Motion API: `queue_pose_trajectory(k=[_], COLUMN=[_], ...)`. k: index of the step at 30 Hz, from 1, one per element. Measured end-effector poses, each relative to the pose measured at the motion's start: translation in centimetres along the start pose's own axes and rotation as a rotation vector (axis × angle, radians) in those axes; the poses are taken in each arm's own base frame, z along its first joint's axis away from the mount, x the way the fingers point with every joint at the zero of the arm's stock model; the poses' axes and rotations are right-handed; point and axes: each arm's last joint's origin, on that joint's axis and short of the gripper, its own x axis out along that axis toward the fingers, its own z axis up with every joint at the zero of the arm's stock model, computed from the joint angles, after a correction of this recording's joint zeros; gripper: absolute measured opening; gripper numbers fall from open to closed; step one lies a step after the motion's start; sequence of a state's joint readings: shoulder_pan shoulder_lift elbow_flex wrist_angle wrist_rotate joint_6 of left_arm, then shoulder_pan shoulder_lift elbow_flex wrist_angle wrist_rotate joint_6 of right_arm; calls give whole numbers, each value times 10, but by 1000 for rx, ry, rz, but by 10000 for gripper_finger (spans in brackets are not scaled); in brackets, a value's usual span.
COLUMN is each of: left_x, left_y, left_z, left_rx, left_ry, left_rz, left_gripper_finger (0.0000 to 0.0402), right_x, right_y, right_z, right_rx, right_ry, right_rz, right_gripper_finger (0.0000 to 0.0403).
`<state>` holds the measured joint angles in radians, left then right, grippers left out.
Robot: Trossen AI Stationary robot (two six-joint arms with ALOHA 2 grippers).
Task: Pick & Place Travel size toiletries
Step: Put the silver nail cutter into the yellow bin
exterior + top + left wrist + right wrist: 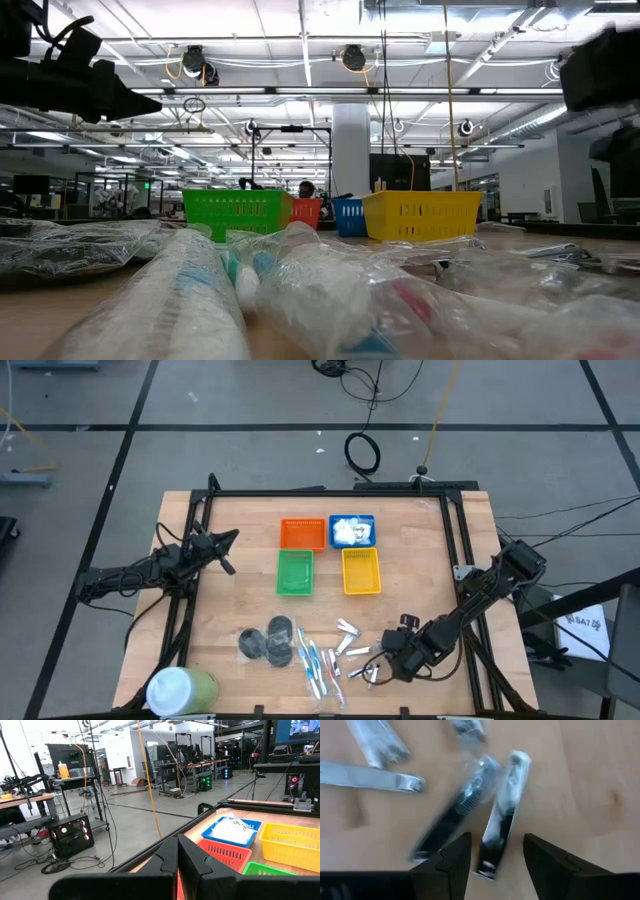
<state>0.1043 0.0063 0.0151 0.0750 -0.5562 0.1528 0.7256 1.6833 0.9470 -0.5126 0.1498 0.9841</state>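
Wooden worktop (240, 600) carries four baskets (329, 555) at centre. Left gripper (228, 550) waits at nine o'clock, fingers pressed together. Right gripper (378, 668) sits low at five o'clock, fingers spread astride a silver clipper (501, 815) lying flat among other clippers (349, 640).

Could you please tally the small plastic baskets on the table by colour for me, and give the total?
Orange basket: 1
Blue basket: 1, with white packets inside
Green basket: 1
Yellow basket: 1
Total: 4 baskets
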Motion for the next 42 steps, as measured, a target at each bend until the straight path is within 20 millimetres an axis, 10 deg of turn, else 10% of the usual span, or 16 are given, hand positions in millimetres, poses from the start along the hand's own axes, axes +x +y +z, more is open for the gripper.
queue_pose_trajectory(k=[12,23,42], left_x=[0,0,0], left_y=[0,0,0], left_z=[0,0,0], left_rx=[0,0,0], left_ry=[0,0,0], left_rz=[0,0,0], left_gripper_finger=[1,1,1], right_x=[13,11,-47], right_y=[-12,-13,-24], right_z=[-9,-8,15], right_rx=[25,30,36], right_ry=[4,-35,-420], right_rz=[8,-12,8], right_gripper_finger=[162,46,50])
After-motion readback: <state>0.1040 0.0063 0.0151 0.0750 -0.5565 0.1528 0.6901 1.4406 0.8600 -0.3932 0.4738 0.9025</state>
